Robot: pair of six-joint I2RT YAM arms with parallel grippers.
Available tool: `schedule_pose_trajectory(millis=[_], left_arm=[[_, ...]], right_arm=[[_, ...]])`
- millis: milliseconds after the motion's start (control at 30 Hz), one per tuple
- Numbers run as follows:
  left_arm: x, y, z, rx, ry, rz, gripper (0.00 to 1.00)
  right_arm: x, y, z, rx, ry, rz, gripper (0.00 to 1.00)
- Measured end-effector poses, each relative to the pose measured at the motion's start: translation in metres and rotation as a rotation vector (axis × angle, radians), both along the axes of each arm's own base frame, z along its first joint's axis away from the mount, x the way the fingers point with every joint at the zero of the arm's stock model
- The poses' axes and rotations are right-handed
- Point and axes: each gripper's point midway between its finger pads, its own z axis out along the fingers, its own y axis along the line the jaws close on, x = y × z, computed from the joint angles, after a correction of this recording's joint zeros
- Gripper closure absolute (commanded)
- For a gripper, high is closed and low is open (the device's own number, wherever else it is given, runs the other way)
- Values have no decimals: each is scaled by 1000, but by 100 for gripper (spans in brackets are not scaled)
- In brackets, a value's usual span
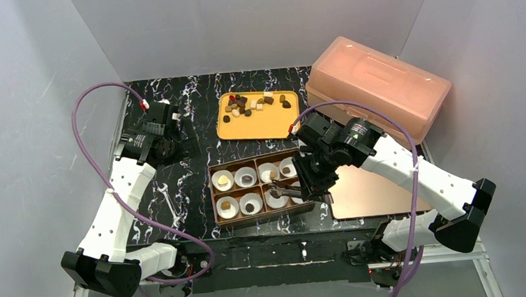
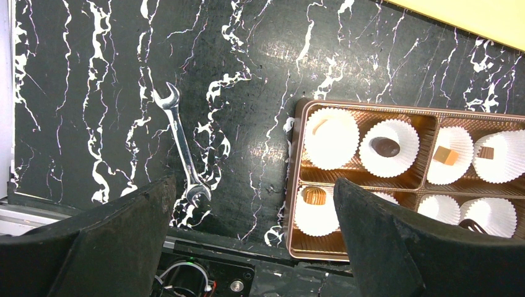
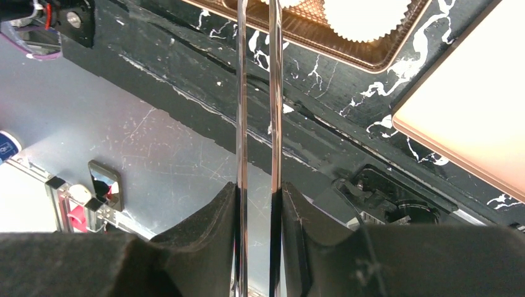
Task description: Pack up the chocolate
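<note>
The right hand (image 3: 257,199), clamped narrow on a pair of steel tweezers (image 3: 241,111), reaches over the near right cups of the brown box (image 1: 212,194). Packing appears to be at its placing step, though whether the tips carry a piece is hidden. Most of the chocolate (image 1: 250,106) lies heaped on the yellow tray (image 1: 227,131) at 12 o'clock from the box, with single pieces already in several white paper cups (image 2: 331,137). The next move likely calls for a release into a cup, then a lift clear of the pleated rims before a swing to the tray. The left hand (image 2: 254,192) hangs wide and idle at 10 o'clock. A wrench (image 2: 182,148) lies on the counter (image 2: 93,93) at 9 o'clock. The box lid (image 1: 371,191) rests at 3 o'clock and a pink case (image 1: 375,85) at 1 o'clock, close beside the right arm's likely path.
</note>
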Motion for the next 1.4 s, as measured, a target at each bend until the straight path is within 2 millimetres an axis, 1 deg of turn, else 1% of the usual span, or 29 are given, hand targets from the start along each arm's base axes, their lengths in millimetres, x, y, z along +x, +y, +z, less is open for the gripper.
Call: schedule_pose_trajectory(millis=[133, 333, 533, 900, 1167, 1267, 1400], left_arm=[[0, 0, 0, 1, 1, 0, 1], [0, 0, 0, 1, 1, 0, 1], [0, 0, -1, 2, 3, 0, 1], [1, 0, -4, 5, 14, 0, 1], [1, 0, -4, 5, 15, 0, 0], [1, 0, -4, 5, 15, 0, 1], [1, 0, -4, 5, 15, 0, 1]], right_arm=[[1, 0, -8, -18, -5, -10, 66], [6, 4, -11, -23, -19, -23, 62], [9, 6, -13, -27, -27, -27, 60], [9, 6, -13, -32, -29, -26, 54], [9, 6, -13, -33, -33, -25, 54], [10, 7, -9, -27, -43, -27, 53], [19, 13, 12, 8, -92, -34, 52]])
